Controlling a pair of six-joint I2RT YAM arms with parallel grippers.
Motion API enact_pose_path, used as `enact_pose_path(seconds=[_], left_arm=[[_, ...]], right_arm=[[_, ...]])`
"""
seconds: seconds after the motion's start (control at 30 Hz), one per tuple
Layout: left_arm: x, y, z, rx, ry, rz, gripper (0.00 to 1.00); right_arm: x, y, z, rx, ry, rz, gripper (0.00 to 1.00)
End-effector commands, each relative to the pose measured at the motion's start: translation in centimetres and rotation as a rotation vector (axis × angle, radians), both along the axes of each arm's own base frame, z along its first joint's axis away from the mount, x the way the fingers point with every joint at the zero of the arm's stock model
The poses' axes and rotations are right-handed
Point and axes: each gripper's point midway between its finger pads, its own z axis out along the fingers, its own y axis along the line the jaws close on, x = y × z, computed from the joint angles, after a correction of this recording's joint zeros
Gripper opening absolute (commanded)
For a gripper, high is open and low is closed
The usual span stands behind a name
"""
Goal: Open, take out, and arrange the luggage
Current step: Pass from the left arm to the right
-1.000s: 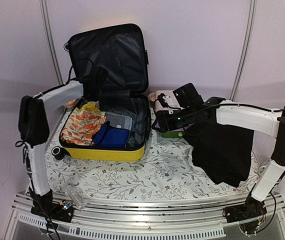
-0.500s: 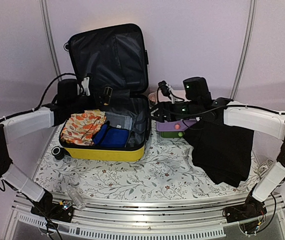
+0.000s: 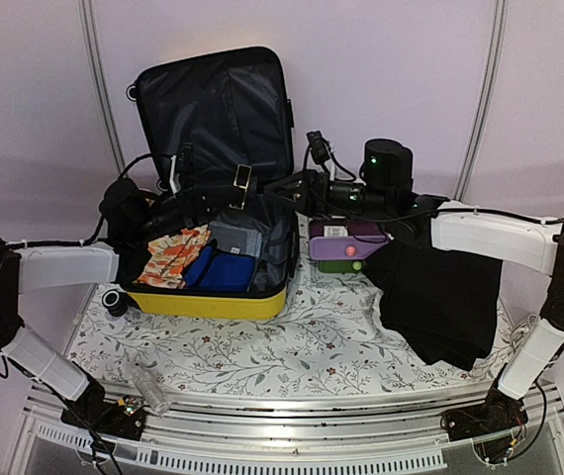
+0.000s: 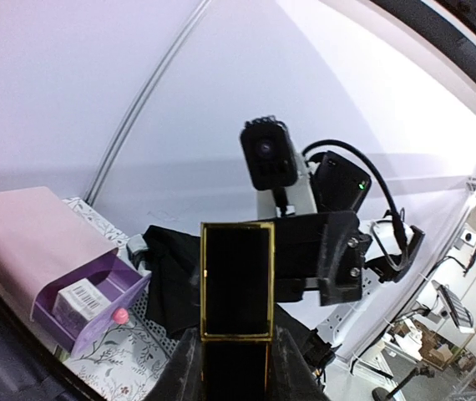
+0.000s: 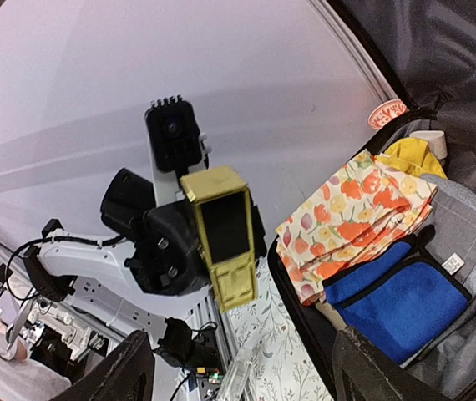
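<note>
The gap between the left pincer (image 4: 236,372) and the right pincer (image 3: 284,184) is filled by a gold-edged black box (image 4: 236,280), the luggage (image 3: 208,302) is walled behind by its upright lid (image 3: 218,109), and bare bench (image 3: 292,346) is left in front.

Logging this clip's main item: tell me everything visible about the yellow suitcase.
The luggage lies open on the floral tablecloth: glossy yellow hard shell, black trim. Its black-lined lid stands upright. The base holds an orange floral cloth, a blue cloth and a grey one. The left gripper holds a gold-edged box over it.
</note>
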Motion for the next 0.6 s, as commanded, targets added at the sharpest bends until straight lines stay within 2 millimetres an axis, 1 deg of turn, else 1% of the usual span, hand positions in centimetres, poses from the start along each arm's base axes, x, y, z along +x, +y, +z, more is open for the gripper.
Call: enact_pose_path(seconds=[0.0, 0.13, 0.27, 0.3, 0.33, 0.37, 0.4, 0.43, 0.5, 0.57], left_arm=[[-2.1, -1.3, 1.2, -0.051, -0.062, -0.089, 0.13], [-2.5, -2.4, 1.1, -0.059, -0.047, -0.145, 0.13], [-2.7, -2.8, 1.0, -0.083, -0.027, -0.183, 0.13], [-2.7, -2.8, 0.9, -0.087, -0.022, -0.187, 0.13], [-2.8, -2.8, 1.0, -0.092, -0.021, -0.193, 0.13], [-2.9, -2.8, 1.1, -0.098, -0.024, -0.200, 0.13], [-3.0, -2.9, 1.2, -0.103, -0.027, -0.207, 0.13], [-3.1, -2.9, 1.3, -0.106, -0.031, -0.214, 0.13], [-3.3, -3.0, 1.5, -0.109, -0.037, -0.226, 0.13], [-3.6, -3.1, 1.6, -0.108, -0.042, -0.242, 0.13]], right_arm=[[0.8, 1.5, 1.6, 0.016, -0.053, -0.035, 0.75], [0.4, 2.4, 1.6, 0.030, -0.083, 0.010, 0.70], [-0.4, 2.7, 2.3, 0.056, -0.160, 0.047, 0.66], [-0.5, 2.7, 2.4, 0.058, -0.172, 0.050, 0.64], [-0.4, 2.7, 2.4, 0.058, -0.176, 0.045, 0.57], [-0.3, 2.8, 2.4, 0.058, -0.174, 0.047, 0.47], [-0.4, 2.9, 2.5, 0.060, -0.175, 0.052, 0.40], [-0.4, 3.0, 2.5, 0.061, -0.174, 0.057, 0.35], [-0.4, 3.1, 2.5, 0.066, -0.171, 0.067, 0.34], [-0.6, 3.2, 2.5, 0.069, -0.162, 0.079, 0.29]])
